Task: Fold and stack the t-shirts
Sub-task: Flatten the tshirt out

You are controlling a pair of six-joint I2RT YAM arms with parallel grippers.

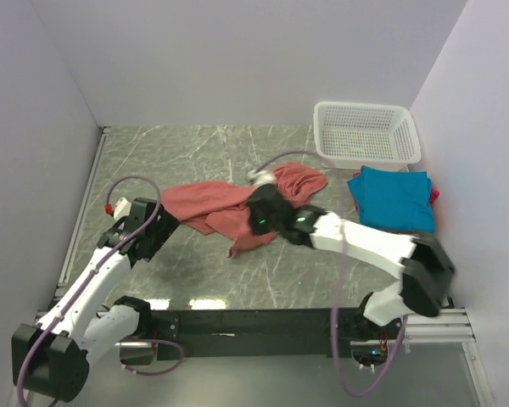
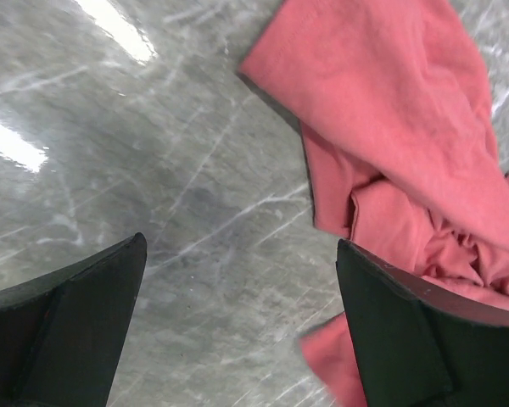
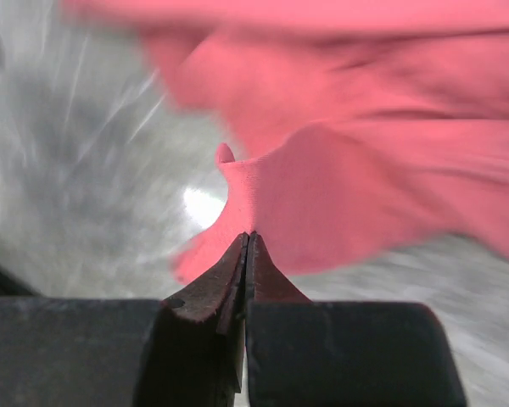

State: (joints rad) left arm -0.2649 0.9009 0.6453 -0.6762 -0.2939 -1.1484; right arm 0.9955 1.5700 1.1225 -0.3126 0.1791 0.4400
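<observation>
The red t-shirt [image 3: 365,203] is pinched by the right gripper [image 3: 248,242]; the left gripper [image 2: 240,246] is held open beside it.

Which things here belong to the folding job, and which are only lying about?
Belong to the job:
- salmon-red t-shirt, crumpled, pinched by the right gripper
- teal-blue t-shirt, lying flat
- magenta t-shirt, only a sliver showing at the teal one's edge
- left gripper, open beside the red cloth

Only lying about:
- white mesh basket, behind the teal-blue t-shirt
</observation>
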